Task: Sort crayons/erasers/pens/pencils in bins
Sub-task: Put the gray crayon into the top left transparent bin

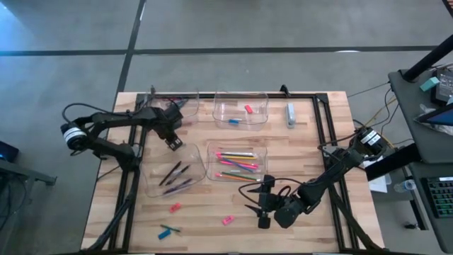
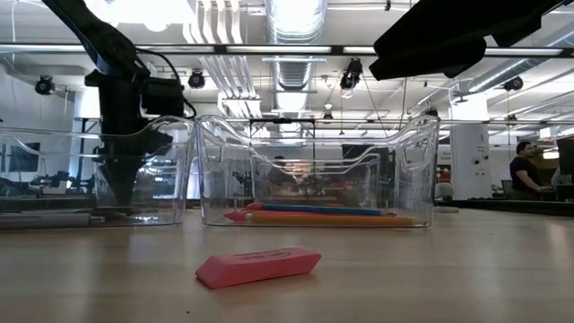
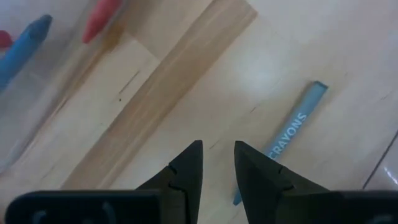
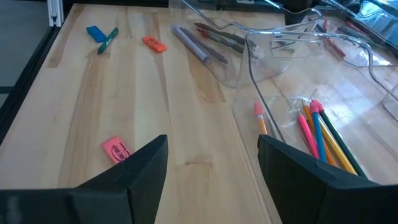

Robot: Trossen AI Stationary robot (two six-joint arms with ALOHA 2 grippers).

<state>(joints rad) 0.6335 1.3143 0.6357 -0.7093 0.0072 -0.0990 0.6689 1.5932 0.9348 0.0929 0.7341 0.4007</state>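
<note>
Left wrist view: my left fingers (image 3: 218,147) sit low over the desk (image 3: 186,81), a narrow slit apart, nothing between them. The teal crayon (image 3: 291,132), paper-wrapped, lettered, blunt-ended, lies just outside one finger, running diagonally from right of centre towards the bottom of the frame. Not in the grip.

Step in hand, as I judge it: picking up this crayon for the crayon bin (image 1: 172,108), upper left of the high view. At upper left of the wrist frame a blue crayon (image 3: 25,42) and a red crayon (image 3: 101,17) show, blurred, apparently through that bin's wall.

Next move calls for: spread, shift sideways until the crayon lies in the slit, then pinch across its short round body. The waxy, round stick may roll on smooth wood.

My right fingers (image 4: 211,155) wait wide apart, lower middle of the high view, empty. A pink eraser (image 4: 115,149), a matte rubbery slab, lies on the desk just ahead of them.

Bins are clear, glossy, round-cornered tubs. The pencils (image 1: 237,161) are thin and bright; the pens (image 1: 174,177) are slim and dark. Both kinds lie in their tubs.
</note>
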